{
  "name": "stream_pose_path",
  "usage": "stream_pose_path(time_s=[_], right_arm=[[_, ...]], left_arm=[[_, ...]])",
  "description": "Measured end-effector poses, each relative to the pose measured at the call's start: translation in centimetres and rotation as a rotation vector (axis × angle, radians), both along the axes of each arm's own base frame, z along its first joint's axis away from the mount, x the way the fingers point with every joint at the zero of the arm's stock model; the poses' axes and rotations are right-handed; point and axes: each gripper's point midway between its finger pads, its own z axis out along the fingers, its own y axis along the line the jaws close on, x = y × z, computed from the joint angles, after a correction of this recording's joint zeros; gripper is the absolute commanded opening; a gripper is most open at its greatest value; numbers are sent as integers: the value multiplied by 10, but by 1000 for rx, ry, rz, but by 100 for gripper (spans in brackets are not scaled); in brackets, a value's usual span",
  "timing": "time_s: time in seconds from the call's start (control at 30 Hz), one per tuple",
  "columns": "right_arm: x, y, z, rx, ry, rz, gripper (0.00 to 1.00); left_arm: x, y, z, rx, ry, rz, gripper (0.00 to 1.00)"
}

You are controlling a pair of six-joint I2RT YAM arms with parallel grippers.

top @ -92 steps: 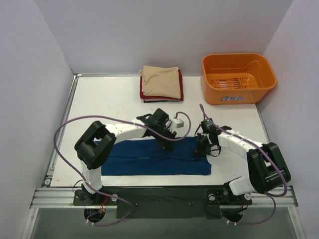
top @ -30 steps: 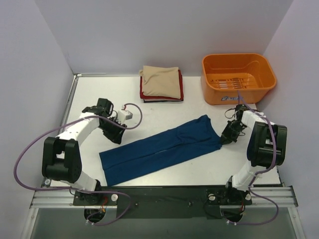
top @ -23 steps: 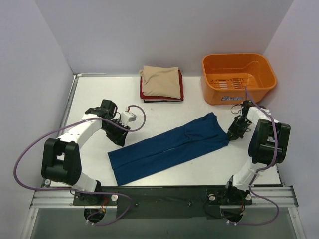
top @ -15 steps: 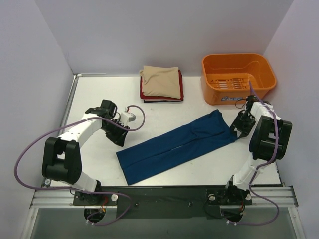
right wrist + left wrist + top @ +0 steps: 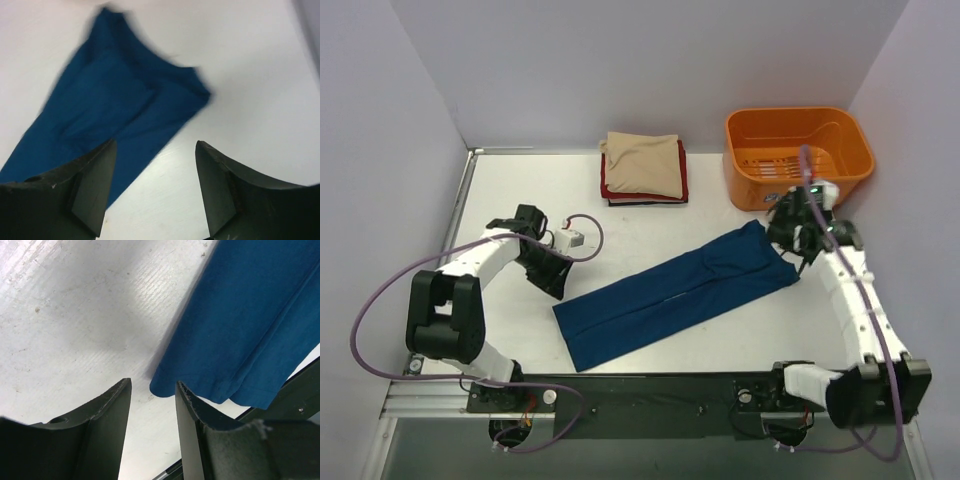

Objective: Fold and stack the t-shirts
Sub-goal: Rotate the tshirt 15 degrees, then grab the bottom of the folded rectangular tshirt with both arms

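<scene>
One dark blue t-shirt (image 5: 675, 292) lies diagonally, near-left to far-right; left fingers (image 5: 100, 425) and right fingers (image 5: 90, 185) spread.

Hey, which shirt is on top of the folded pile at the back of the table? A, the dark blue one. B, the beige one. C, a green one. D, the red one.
B: the beige shirt lies uppermost on the other folded ones, while the dark blue shirt lies stretched out on its own, nearer the arms.

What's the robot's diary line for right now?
blue shirt: folded long, lying diagonal | left tool: open, empty | right tool: open, empty | shirt stack: at back
</scene>
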Motion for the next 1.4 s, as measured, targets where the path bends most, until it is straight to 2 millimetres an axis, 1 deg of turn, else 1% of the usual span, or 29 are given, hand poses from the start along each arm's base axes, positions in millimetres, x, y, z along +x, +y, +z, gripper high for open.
stream_pose_path(time_s=[0.03,0.07,0.1,0.13,0.17,0.23,0.3,0.33,0.47,0.53,0.57,0.6,0.63,0.67,0.7,0.73,0.77,0.8,0.83,0.87,0.93,1.07,1.27,1.4], right_arm=[[3,28,14,-28,-64,96,59],[3,62,23,-33,-119,216,58],[0,106,28,-22,-166,367,57],[-9,145,28,-17,-193,511,56],[-22,187,24,-1,-207,661,54],[-55,256,7,18,-192,931,54],[-87,309,-12,14,-156,1159,54],[-103,333,-21,6,-138,1266,54],[-166,422,-56,-22,-41,1658,54],[-188,454,-71,-24,-25,1792,54],[-199,468,-79,-20,-22,1852,54],[-212,478,-87,-12,-18,1911,54],[-222,483,-94,-7,-14,1963,54],[-228,486,-100,-6,-5,2006,53],[-231,488,-104,-8,-6,2041,53],[-233,490,-107,-7,-5,2070,53],[-233,493,-109,-7,-2,2095,52],[-233,498,-111,-6,-1,2116,52],[-234,504,-113,-3,-5,2137,51],[-234,508,-115,1,-8,2153,47],[-235,514,-124,4,-2,2181,43],[-237,510,-144,12,61,2201,42],[-235,511,-143,31,66,2190,42],[-234,513,-143,28,76,2169,40]], left_arm=[[0,1,-1,-5,7,5,51],[0,2,-2,-7,13,7,51],[0,3,-4,-10,20,11,51],[-1,4,-6,-12,31,9,51],[-3,4,-7,-17,42,3,51],[-10,1,-11,-31,78,-31,51],[-18,-3,-14,-45,112,-71,51],[-22,-4,-15,-49,125,-90,51],[-27,-6,-18,-58,147,-127,50],[-28,-6,-19,-65,154,-139,48],[-29,-7,-20,-68,158,-143,45],[-30,-7,-21,-73,165,-147,43],[-31,-8,-21,-76,172,-150,35],[-32,-8,-23,-79,177,-155,32],[-33,-8,-24,-81,184,-160,23],[-33,-9,-26,-82,191,-165,19],[-35,-9,-28,-81,202,-168,13],[-36,-9,-30,-79,213,-175,10],[-37,-9,-32,-77,221,-176,9],[-38,-10,-33,-76,227,-180,5],[-40,-11,-33,-74,232,-187,0],[-42,-11,-34,-68,235,-191,0],[-45,-11,-34,-61,242,-196,0],[-46,-10,-34,-45,253,-172,0]])
